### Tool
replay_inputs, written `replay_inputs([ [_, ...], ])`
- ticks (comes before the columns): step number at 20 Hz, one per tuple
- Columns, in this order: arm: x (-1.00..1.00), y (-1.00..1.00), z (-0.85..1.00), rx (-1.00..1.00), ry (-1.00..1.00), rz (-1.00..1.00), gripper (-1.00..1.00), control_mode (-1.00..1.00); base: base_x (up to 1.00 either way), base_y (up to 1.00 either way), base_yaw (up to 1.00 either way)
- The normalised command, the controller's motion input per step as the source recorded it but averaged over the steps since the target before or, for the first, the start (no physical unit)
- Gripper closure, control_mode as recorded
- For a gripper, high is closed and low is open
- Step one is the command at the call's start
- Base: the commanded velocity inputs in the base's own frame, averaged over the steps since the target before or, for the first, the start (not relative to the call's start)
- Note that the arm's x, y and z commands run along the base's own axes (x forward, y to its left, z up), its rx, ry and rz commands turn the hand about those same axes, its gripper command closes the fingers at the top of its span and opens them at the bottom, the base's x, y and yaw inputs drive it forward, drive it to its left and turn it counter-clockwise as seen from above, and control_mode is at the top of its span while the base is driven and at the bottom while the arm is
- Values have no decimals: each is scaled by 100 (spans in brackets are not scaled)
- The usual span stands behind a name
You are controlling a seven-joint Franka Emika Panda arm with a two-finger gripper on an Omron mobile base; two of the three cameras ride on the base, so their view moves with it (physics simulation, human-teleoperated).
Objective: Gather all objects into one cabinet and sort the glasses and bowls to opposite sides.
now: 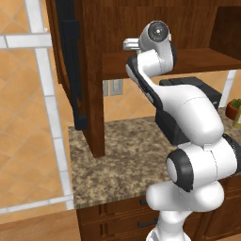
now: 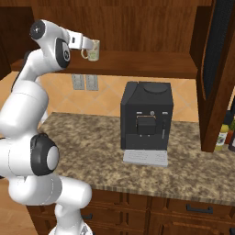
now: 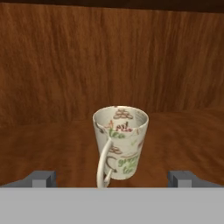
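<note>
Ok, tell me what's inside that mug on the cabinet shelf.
The mug stands upright on the shelf. Its upper inside wall shows printed lettering and no contents; the bottom is hidden by the near rim.

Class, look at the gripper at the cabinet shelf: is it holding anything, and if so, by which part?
Nothing is held. The gripper is open, its fingertips standing wide apart on either side of the patterned mug, which stands upright on the cabinet shelf.

**Even, soft render light**

Lit evenly and warmly throughout, without glare. Faint soft shadow under the cabinet shelf [image 2: 137, 62] and behind the coffee machine [image 2: 146, 120]. Slightly coarse and pixelated; wood grain smeared in the hand view.
</note>
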Motion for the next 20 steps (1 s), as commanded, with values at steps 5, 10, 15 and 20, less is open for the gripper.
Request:
replay_inputs([
  [5,11,0,0,0,0,-15,-100,-100,0,0,0],
  [10,10,7,0,0,0,-5,-100,-100,0,0,0],
  [15,20,5,-3,0,0,-7,-100,-100,0,0,0],
  [20,20,0,-16,0,2,-10,-100,-100,0,0,0],
])
